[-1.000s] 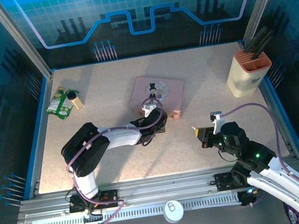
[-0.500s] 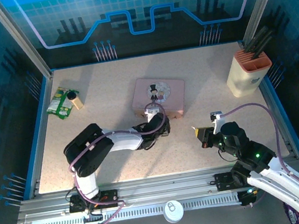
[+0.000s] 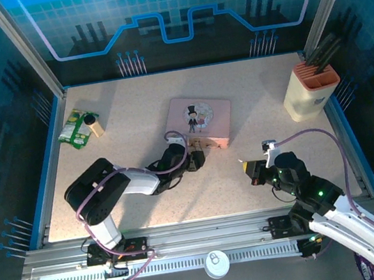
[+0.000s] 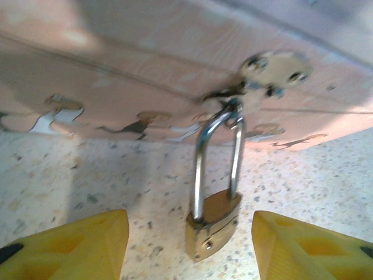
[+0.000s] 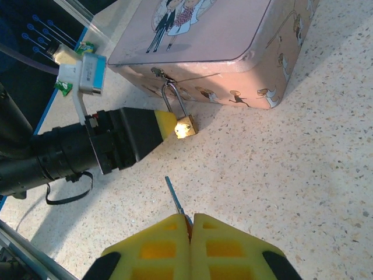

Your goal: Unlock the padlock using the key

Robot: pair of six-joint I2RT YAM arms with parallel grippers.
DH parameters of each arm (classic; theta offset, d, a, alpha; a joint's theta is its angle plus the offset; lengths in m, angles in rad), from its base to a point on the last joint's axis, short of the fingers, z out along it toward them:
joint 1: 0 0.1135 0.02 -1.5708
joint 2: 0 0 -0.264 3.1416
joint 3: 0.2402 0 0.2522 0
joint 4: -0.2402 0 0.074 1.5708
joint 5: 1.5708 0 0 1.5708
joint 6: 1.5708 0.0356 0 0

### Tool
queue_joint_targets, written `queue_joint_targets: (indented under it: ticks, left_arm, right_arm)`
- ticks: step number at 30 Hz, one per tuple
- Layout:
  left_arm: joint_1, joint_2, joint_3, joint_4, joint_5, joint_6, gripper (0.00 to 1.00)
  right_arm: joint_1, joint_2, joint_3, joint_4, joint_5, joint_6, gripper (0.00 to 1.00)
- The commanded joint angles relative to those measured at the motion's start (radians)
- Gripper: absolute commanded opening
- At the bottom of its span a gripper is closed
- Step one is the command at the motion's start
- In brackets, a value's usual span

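Pink rectangular cartoon-couple tin (image 3: 201, 118) sits mid-table (image 3: 263, 86), small brass padlock (image 4: 213, 224) with silvery shackle (image 4: 200, 157) hanging off the hasp (image 4: 271, 70) on its near wall, body down on the table. Left gripper (image 4: 190, 233) jaws stand apart either side of the lock body, not touching, so close on the brass squarely to steady it. Right gripper (image 5: 190, 224) pinched tight on thin dark-grey key (image 5: 173, 195), blade aimed at the lock but apart from it; align blade with keyhole before pushing
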Motion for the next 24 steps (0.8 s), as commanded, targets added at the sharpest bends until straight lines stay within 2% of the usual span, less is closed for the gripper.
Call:
queue_joint_targets:
  ticks: [1, 11, 20, 24]
  left_arm:
    - [0.003, 0.030, 0.012, 0.052, 0.077, 0.043, 0.57]
    - [0.010, 0.112, 0.055, 0.047, 0.079, 0.021, 0.45]
    - [0.011, 0.119, 0.051, 0.084, 0.106, -0.006, 0.19]
    - [0.009, 0.104, 0.032, 0.127, 0.123, -0.052, 0.11]
  right_arm:
    - [-0.009, 0.014, 0.003, 0.026, -0.013, 0.015, 0.00]
    - [0.004, 0.066, 0.012, 0.054, -0.023, 0.022, 0.00]
    - [0.024, 0.098, -0.023, 0.124, -0.024, 0.055, 0.00]
    - [0.028, 0.141, -0.056, 0.201, -0.051, 0.091, 0.00]
